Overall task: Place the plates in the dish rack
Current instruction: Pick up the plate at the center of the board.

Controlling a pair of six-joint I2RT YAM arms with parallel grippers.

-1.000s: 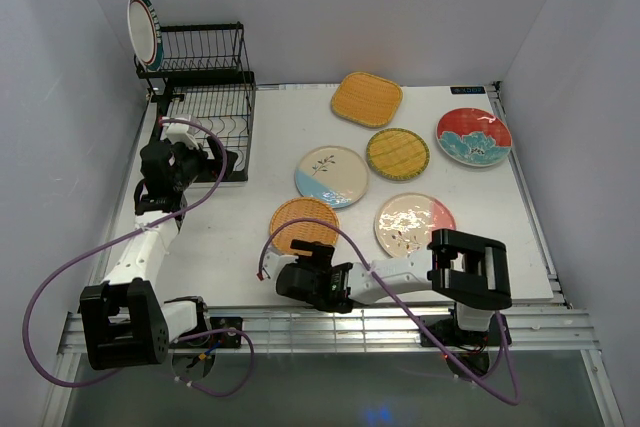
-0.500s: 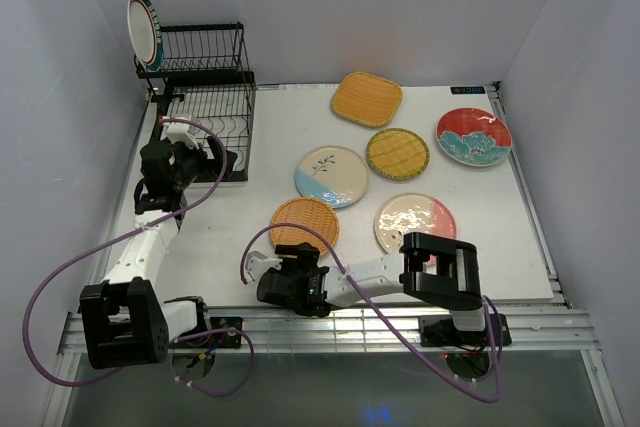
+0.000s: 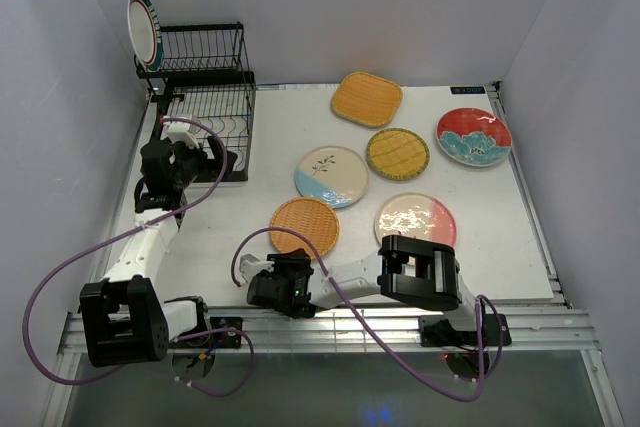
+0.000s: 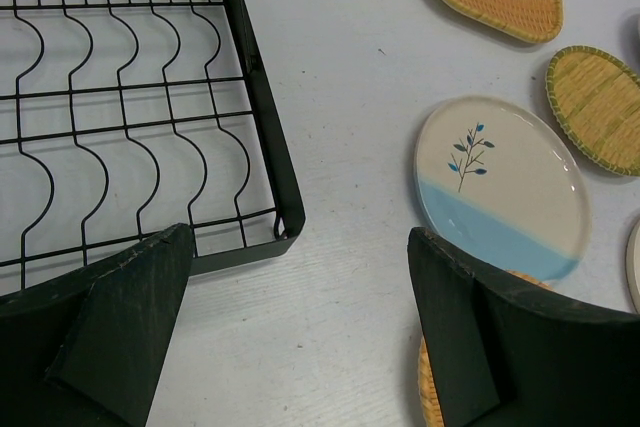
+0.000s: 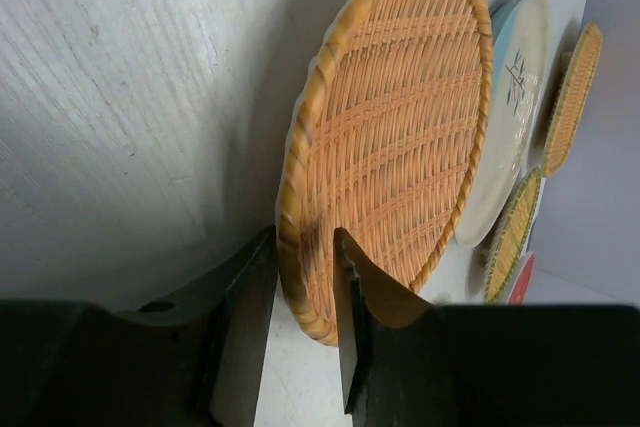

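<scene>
Right of the dish rack (image 3: 205, 112) and closer to the arm bases, the round woven plate (image 5: 400, 137) lies flat on the worktop (image 3: 210, 237). Right pincer (image 5: 300, 239) sits at its near rim, one finger outside and one inside, and is still closing on it. Left pincer (image 4: 300, 247) gapes wide and empty just off the rack's near right corner. From this plate the rack lies far-left. The left arm is much nearer the rack, so the right arm likely needs to pass the plate to it, to go on edge in the upper slots. Striped plate (image 3: 143, 29) stands at the rack's upper-left end.
</scene>
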